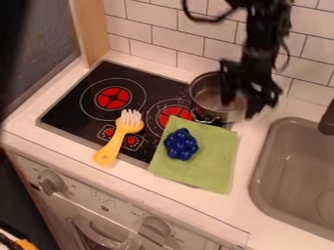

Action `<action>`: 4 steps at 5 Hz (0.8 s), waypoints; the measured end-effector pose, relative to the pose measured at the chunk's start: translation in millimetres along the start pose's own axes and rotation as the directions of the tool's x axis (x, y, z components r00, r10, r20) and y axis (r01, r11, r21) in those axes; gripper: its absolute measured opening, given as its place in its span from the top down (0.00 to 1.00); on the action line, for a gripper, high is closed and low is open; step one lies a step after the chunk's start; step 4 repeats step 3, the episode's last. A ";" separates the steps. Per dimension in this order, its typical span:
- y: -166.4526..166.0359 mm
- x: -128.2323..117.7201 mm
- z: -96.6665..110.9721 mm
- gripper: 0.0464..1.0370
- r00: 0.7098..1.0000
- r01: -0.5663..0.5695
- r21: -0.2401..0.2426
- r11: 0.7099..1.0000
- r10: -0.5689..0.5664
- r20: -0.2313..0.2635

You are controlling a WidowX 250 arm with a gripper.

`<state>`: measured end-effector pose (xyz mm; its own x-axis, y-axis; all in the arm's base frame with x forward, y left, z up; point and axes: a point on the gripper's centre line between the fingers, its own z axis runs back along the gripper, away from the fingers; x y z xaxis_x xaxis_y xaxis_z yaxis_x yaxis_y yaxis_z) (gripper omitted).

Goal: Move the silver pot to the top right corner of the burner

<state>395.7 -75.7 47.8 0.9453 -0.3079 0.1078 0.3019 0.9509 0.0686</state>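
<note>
The silver pot [203,99] is standing at the back right corner of the black stovetop [78,110], its near side reaching toward the right-hand red burner [171,115]. The black tool [241,104] is hanging down over the pot's right side, blurred. Its jaws are standing apart, one dipping into the pot and the other sitting to the right, outside it; whether they are pressing on the wall between them, I cannot tell.

A green cloth [216,158] is lying across the front right corner of the stovetop and spilling onto the white surface [274,229]. A dark blue, knobbly toy [180,144] is resting on the cloth, toward its left edge. Farther left, a yellow utensil [115,143] with pale prongs is lying aslant: its head is pointing to the back, between the two red burners, and its handle is crossing the stovetop's front edge. The left-hand red burner [114,98] is showing behind and to the left of that head.

At the right end of the surface, a grey sink [287,168] is sitting below a dark tap [327,119]. White tiles [196,27] are running along the back edge, and knobs [52,182] are lining the front panel.
</note>
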 end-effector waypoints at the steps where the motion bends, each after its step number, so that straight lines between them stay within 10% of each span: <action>1: 15.3 -14.6 41.8 0.02 0.994 -0.098 -0.018 0.995 0.099 0.042; 4: 21.1 -50.0 36.0 0.03 0.976 -0.219 -0.055 0.974 0.218 -0.032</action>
